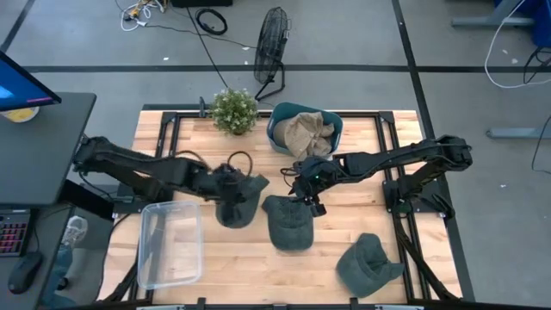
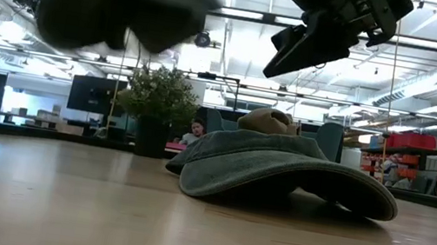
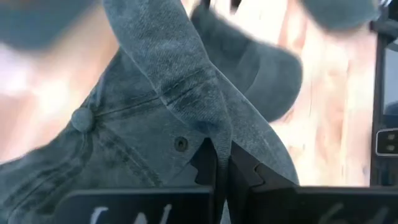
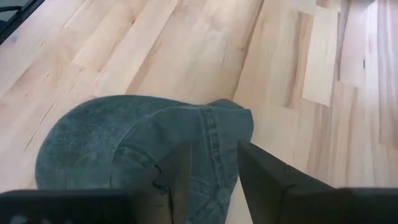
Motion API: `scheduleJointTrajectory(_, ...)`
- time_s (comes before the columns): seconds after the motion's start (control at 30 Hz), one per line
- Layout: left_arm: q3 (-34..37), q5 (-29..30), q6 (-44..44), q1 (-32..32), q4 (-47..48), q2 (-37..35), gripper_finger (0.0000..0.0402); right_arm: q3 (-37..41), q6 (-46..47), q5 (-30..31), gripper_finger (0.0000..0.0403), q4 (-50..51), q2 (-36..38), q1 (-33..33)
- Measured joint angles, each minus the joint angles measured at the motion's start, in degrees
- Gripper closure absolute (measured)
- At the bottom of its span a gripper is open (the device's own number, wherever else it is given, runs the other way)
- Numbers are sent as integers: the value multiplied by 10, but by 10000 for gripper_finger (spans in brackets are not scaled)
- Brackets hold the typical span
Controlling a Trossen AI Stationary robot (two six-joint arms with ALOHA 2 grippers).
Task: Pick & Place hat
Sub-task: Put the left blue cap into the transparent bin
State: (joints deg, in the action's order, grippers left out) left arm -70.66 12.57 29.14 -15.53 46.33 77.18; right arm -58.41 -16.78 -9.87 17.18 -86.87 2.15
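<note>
My left gripper (image 1: 229, 182) is shut on a dark grey-green cap (image 1: 238, 205), which it holds up in the air left of the table's middle; the cap shows blurred in the low view (image 2: 122, 9). A second cap of the same kind (image 1: 288, 224) lies crown up on the table's middle (image 2: 281, 172). My right gripper (image 1: 308, 196) hangs open above this cap's far part, clear of it (image 2: 326, 25); in the right wrist view its fingers (image 4: 180, 171) stand over the cap (image 4: 137, 140). A third cap (image 1: 368, 263) lies at the near right. My left gripper pinches a raised fold of the cap's cloth (image 3: 208, 127) between its two fingers (image 3: 204, 167), close to an eyelet of the crown. The fingers come from above. The cap hangs below them, lifted clear of the table (image 2: 122, 9).
A clear plastic bin (image 1: 170, 244) stands at the near left. A blue bin (image 1: 280, 136) with tan hats stands at the far middle, a potted plant (image 1: 233, 110) left of it. Bare wood shows between the caps and along the near edge.
</note>
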Motion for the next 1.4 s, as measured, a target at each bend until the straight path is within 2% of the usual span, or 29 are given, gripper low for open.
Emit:
scheduleJointTrajectory(0.1,-52,62,-21,-52,38,-16,392,0,-21,0,270,1,0,0)
scheduleJointTrajectory(0.2,-91,110,-2,-105,76,-21,392,0,-37,0,270,0,0,0)
scheduleJointTrajectory(0.33,-126,143,97,-178,157,-20,390,0,-48,0,270,-3,0,0)
scheduleJointTrajectory(0.5,-137,178,250,-253,239,-20,393,0,-49,0,270,-4,0,0)
scheduleJointTrajectory(0.6,-135,188,376,-297,290,-19,393,0,-49,0,270,-5,0,0)
scheduleJointTrajectory(0.73,-110,187,512,-356,310,-18,389,0,-49,0,270,-7,0,0)
scheduleJointTrajectory(0.87,-72,190,616,-411,314,-18,393,0,-48,0,270,-8,0,0)
scheduleJointTrajectory(1.0,-19,232,692,-454,302,-18,392,0,-48,0,270,-9,0,0)
scheduleJointTrajectory(1.2,19,267,741,-500,287,-18,390,0,-48,0,270,-9,0,0)
scheduleJointTrajectory(1.4,6,268,705,-553,271,-18,390,0,-49,0,270,-12,0,0)
